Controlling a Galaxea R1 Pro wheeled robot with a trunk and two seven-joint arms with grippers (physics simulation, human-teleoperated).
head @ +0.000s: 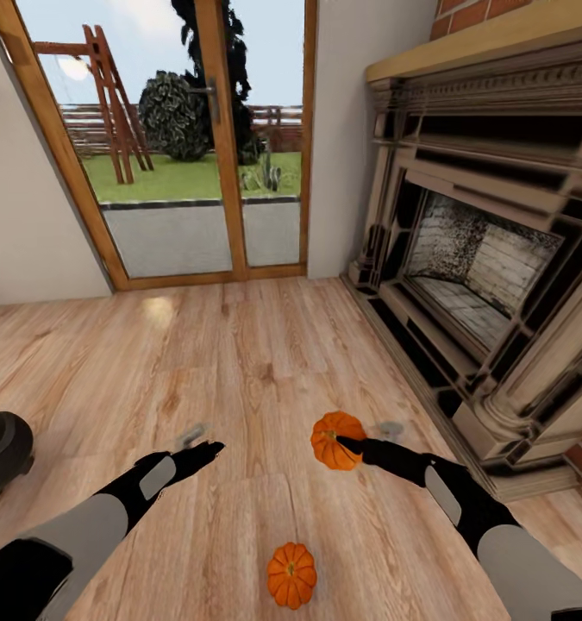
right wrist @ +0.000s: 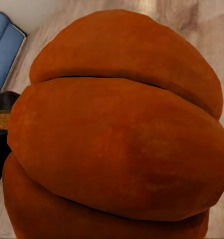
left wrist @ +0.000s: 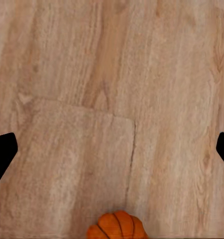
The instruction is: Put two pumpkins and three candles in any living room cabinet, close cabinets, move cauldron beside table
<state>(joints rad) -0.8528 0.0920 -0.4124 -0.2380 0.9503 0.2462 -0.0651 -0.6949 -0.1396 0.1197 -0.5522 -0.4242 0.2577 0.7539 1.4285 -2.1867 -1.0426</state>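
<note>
Early stage: the right end effector (head: 344,443) pinched one ribbed orange pumpkin (head: 332,435), the second pumpkin (head: 291,573) lay on the wooden floor (head: 239,362), the left end effector (head: 211,448) was spread empty, and nothing was stowed.

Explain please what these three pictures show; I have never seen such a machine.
This is a simulated wheeled robot with two arms. The large picture comes from its head camera, looking down at a pale wooden plank floor. The other two come from cameras near each arm's fingers.

The right gripper touches a ribbed orange pumpkin, which looms very large in its wrist picture; a firm hold cannot be confirmed. The left gripper is open and empty above the floor. A second orange pumpkin lies nearer the robot. The beige columned fireplace stands to the right.
</note>
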